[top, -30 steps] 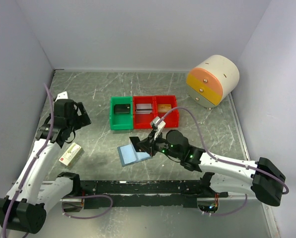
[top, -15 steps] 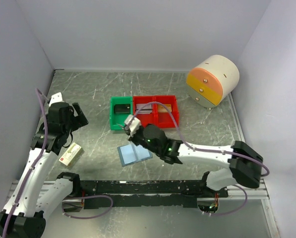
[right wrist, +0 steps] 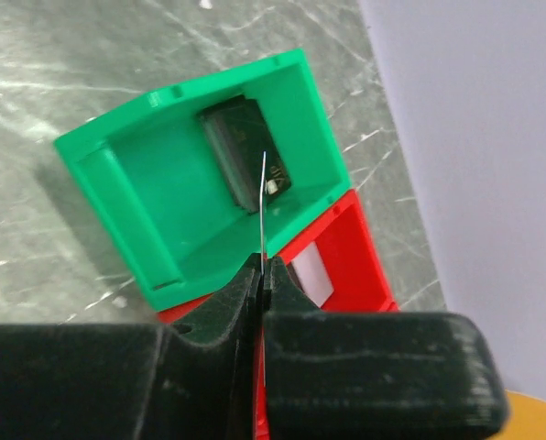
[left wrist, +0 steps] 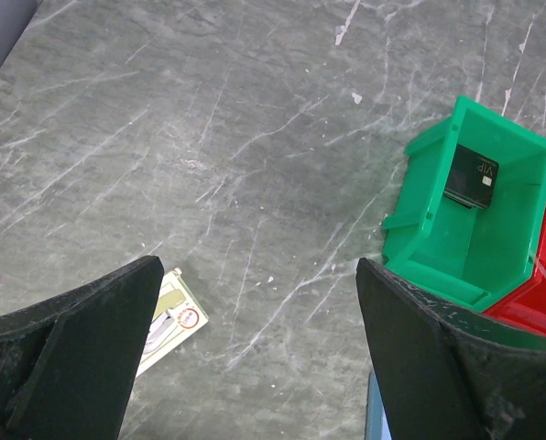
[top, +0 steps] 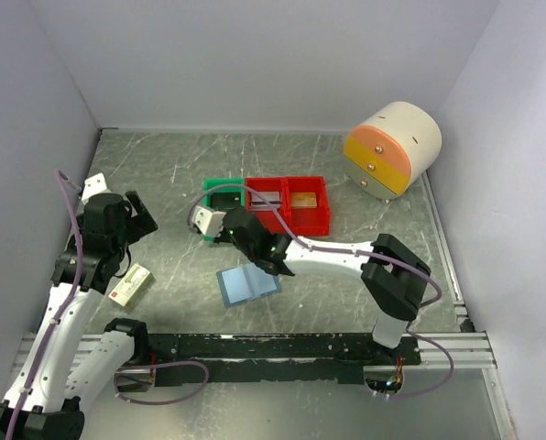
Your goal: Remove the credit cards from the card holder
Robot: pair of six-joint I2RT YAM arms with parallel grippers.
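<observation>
Nearest, the card holder (top: 248, 282) is lying open. Beyond it, the right gripper (right wrist: 263, 266) is pinching a credit card (right wrist: 263, 209) edge-on above the green bin (right wrist: 131, 215) holding a dark card (right wrist: 242, 152), while the left gripper (left wrist: 259, 275) is hanging spread wide.

Three bins (top: 310, 224), one wallet (top: 248, 283), one box (top: 130, 284).

We see 3 bins (top: 307, 220) in a row at ctr, a credit card (left wrist: 471, 176) in the leftmost bin (left wrist: 497, 247), card holder (top: 248, 283) just in front of them, small box (top: 130, 283) well to its left, drawer unit (top: 392, 147) at back right.
</observation>
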